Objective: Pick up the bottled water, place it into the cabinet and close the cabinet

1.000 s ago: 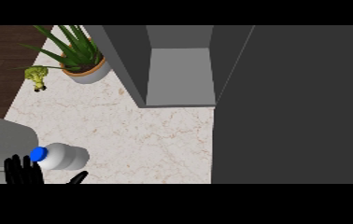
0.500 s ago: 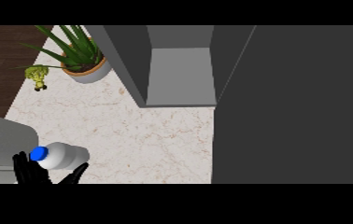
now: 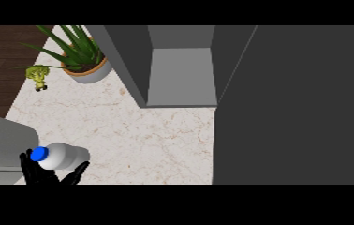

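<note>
I have the left hand (image 3: 43,172) at the lower left corner of the head view, its black fingers (image 3: 77,168) still open about the white plastic water bottle with the blue cap (image 3: 61,156); the bottle stands not yet grasped, cap toward the view's left, on the near left part of the pale marbled surface (image 3: 152,139). My right hand shows nowhere in this view, so I say nothing of its fingers.

By my reading the pick-up step is under way, the bottle not yet grasped; placing and closing are both not yet done. The next move, as I judge it, calls for closing the fingers round the bottle, then carrying it up and across toward the grey cabinet (image 3: 131,55) at the upper middle, which stands well apart from the hand; I would need to turn the bottle so that it goes through the opening without catching the side walls; the large dark grey cabinet door (image 3: 290,107) stands swung out along the right, and it must be swung to afterwards.

As for containers: the cabinet's open compartment (image 3: 181,74) shows a bare grey floor with nothing in it; the grey round pot (image 3: 90,74) at the upper left holds a spiky green plant (image 3: 72,48); a small yellow-green figure (image 3: 39,74) stands just beside that pot.
</note>
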Controlling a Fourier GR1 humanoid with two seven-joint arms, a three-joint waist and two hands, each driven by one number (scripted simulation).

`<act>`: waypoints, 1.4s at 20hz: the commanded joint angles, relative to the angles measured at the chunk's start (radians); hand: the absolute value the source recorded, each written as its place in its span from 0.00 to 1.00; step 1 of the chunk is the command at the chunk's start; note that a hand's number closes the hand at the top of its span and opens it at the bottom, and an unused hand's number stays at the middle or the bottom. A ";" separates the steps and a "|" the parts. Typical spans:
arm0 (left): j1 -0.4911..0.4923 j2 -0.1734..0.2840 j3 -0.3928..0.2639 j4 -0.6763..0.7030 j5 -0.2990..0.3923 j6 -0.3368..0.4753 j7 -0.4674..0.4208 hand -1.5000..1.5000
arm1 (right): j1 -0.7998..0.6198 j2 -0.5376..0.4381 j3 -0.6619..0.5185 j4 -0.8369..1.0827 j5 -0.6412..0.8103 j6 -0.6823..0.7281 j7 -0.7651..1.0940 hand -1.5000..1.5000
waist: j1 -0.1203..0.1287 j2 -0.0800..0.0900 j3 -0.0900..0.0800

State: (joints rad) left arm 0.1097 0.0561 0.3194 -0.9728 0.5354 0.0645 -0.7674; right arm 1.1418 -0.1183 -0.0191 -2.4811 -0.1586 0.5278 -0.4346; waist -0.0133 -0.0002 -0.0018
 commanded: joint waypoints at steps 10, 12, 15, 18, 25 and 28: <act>-0.153 0.008 0.041 0.174 0.066 -0.165 -0.096 1.00 | 0.014 0.005 -0.068 -0.114 -0.121 0.028 0.074 0.00 | 0.004 0.002 0.001; -0.140 0.028 0.037 0.125 0.080 -0.169 -0.046 1.00 | -0.002 0.013 -0.081 -0.103 -0.117 0.031 0.051 0.00 | 0.007 0.000 0.001; -0.235 0.028 0.063 0.193 0.084 -0.122 -0.077 1.00 | -0.017 0.024 -0.058 -0.081 -0.081 0.045 0.041 0.00 | 0.001 0.001 0.001; -0.200 0.016 0.048 0.211 0.072 -0.172 -0.128 1.00 | -0.059 0.003 -0.123 -0.016 -0.149 0.063 0.029 0.00 | 0.006 0.001 0.001; -0.309 -0.005 -0.199 0.193 -0.126 -0.243 -0.044 1.00 | 0.023 0.019 -0.036 -0.078 -0.043 0.092 -0.013 0.00 | -0.037 0.000 0.000; -0.289 -0.018 -0.219 0.195 -0.150 -0.294 -0.119 1.00 | 0.056 0.026 -0.051 -0.106 -0.082 0.076 0.014 0.00 | -0.008 0.000 0.000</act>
State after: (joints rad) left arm -0.1634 0.0482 0.1621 -0.7811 0.4401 -0.1818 -0.8552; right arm 1.1383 -0.0935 -0.0625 -2.4388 -0.1632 0.5941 -0.4680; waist -0.0261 0.0008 -0.0016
